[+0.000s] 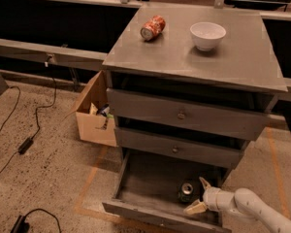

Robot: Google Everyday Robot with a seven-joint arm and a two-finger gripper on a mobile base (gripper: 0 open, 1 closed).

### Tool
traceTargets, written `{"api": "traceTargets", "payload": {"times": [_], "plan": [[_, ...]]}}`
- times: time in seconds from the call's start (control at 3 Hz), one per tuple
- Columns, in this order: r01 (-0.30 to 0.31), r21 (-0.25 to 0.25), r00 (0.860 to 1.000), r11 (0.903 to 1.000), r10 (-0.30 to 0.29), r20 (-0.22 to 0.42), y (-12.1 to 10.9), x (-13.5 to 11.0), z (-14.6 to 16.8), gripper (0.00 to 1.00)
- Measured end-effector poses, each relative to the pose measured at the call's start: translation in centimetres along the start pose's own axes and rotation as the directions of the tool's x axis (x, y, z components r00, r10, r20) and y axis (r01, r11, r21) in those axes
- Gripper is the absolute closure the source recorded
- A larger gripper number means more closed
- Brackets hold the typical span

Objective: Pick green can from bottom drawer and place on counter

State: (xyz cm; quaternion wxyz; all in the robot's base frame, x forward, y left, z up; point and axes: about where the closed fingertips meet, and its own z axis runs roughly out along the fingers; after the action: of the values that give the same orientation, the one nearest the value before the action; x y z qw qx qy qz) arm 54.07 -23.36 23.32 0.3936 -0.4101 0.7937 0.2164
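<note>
Camera view: the green can (186,190) stands upright in the open bottom drawer (136,191), far below the counter (242,62). The gripper (196,196) sits just beside it with fingers spread, perhaps flanking it; contact is unclear.

It looked like a robotics lab: orange floor tape (93,177), loose cables (25,144), a cardboard box (91,123), the gripper (196,196) in the bottom drawer (148,181).

Matt grey metal tabletop (165,57), glossy white round bowl (208,35) on it. Down in the grey metal bottom drawer (145,183), the smooth white plastic gripper (197,196) sits beside the shiny silver top of the green can (186,191).
</note>
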Motion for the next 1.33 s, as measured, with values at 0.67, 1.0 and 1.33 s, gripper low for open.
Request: {"api": "traceTargets", "payload": {"times": [0.67, 1.0, 1.33], "plan": [[-0.027, -0.006, 1.0, 0.9996, 0.027, -0.004, -2.9, 2.5, 3.3, 0.0], [-0.051, -0.024, 0.999, 0.9984, 0.051, 0.014, -2.7, 3.1, 4.7, 0.16], [-0.064, -0.051, 0.997, 0.9966, 0.066, 0.029, -1.8, 3.3, 6.1, 0.39]]}}
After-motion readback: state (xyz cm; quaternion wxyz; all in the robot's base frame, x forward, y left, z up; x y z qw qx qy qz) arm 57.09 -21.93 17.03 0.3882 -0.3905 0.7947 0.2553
